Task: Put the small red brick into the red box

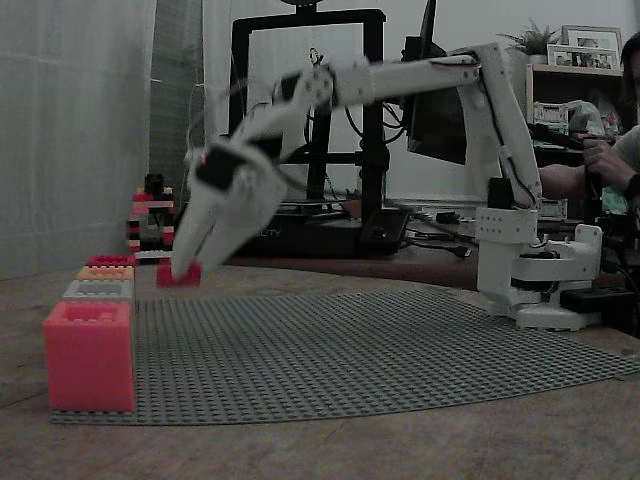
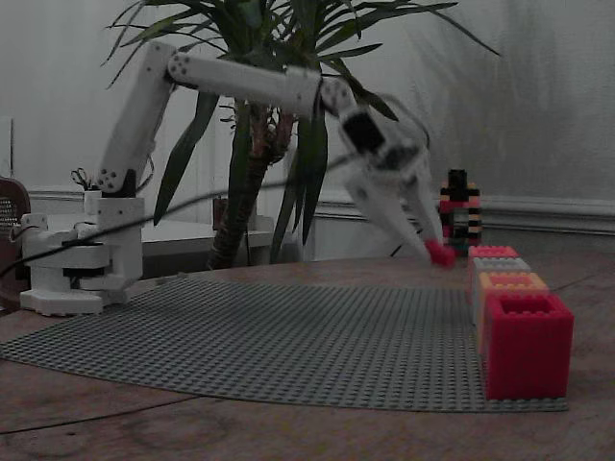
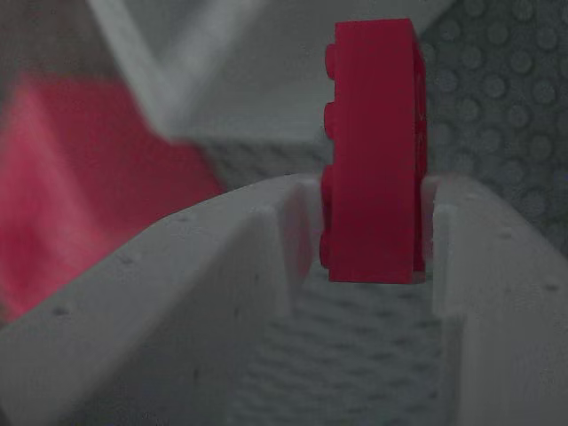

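My gripper [image 1: 188, 268] is clamped on the small red brick [image 1: 179, 275] — one finger on each side, as the wrist view shows [image 3: 373, 151]. There the brick stands on its edge with its studs facing nine o'clock, and it sticks out past the fingertips.

In both fixed views the brick hangs up in the air, beside the row of boxes. The white arm [image 2: 240, 82] reaches out long and tips down to it.

The boxes sit in a line on the edge of the grey studded mat [image 1: 350, 350]. In a fixed view the red box [image 2: 527, 344] is the near one, at about five o'clock from the brick [image 2: 441, 254], well apart from it. Behind it come an orange box [image 2: 511, 283] and a grey box [image 2: 500, 264] — then one more, too blurry to tell much about.
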You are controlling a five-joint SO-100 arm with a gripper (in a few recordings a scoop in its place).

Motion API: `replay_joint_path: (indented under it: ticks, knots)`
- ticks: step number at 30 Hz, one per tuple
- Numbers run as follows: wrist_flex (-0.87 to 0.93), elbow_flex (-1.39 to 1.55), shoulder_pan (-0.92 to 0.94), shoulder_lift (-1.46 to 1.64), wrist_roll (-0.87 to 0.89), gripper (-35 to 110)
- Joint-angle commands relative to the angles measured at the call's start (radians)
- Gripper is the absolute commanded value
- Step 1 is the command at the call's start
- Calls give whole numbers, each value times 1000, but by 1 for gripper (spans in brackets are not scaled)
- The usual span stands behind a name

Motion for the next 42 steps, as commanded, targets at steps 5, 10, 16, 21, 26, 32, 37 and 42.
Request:
replay_joint_path:
  ticks: [5, 10, 16, 21, 26, 32, 37, 42]
  knots:
    - [259, -368, 210, 25, 379, 0]
    - [219, -584, 356, -140, 459, 0]
    - [61, -678, 437, -304, 417, 0]
    - [-106, -704, 465, -413, 350, 0]
    - [-181, -707, 480, -469, 333, 0]
    - [-227, -707, 499, -502, 328, 0]
    - [-250, -707, 508, -508, 325, 7]
    - [-247, -707, 505, -511, 314, 11]
